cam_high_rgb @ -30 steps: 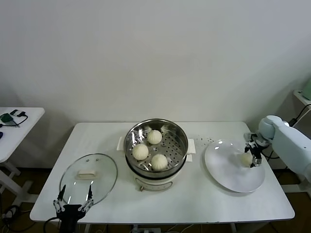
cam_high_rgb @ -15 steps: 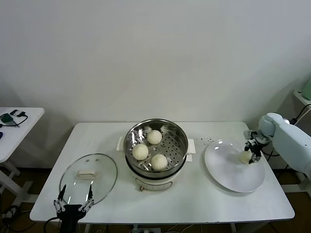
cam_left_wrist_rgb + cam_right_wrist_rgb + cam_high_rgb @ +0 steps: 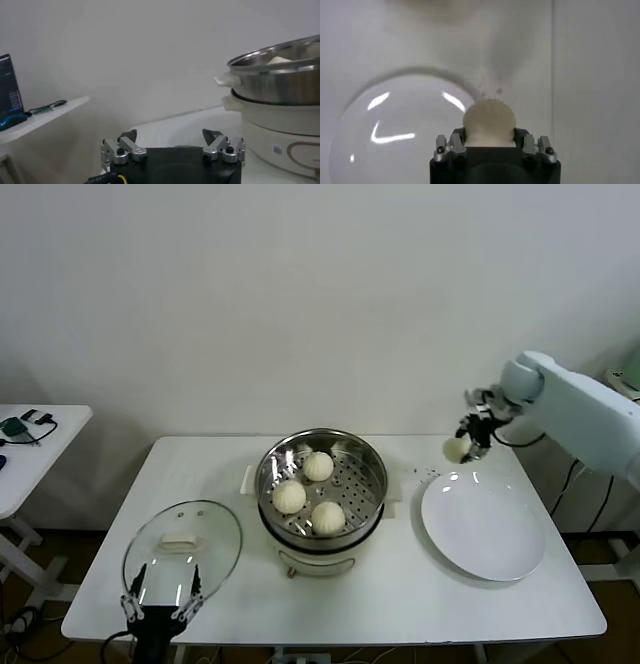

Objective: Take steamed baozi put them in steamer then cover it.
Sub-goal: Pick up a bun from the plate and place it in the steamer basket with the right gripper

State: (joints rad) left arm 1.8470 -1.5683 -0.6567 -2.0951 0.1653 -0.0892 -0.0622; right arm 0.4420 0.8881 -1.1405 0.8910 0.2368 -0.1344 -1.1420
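1. We see the fourth baozi (image 3: 457, 448) clamped in our right gripper (image 3: 468, 440), raised above the table's (image 3: 420, 594) far edge beyond the white plate (image 3: 484, 529).
2. Three baozi (image 3: 308, 494) sit in the steamer (image 3: 322, 450).
3. Our left gripper (image 3: 160, 602) hangs spread wide at the glass cover's (image 3: 183, 552) near rim.

Head camera overlooks table (image 3: 400, 604); wrist cameras sit close.
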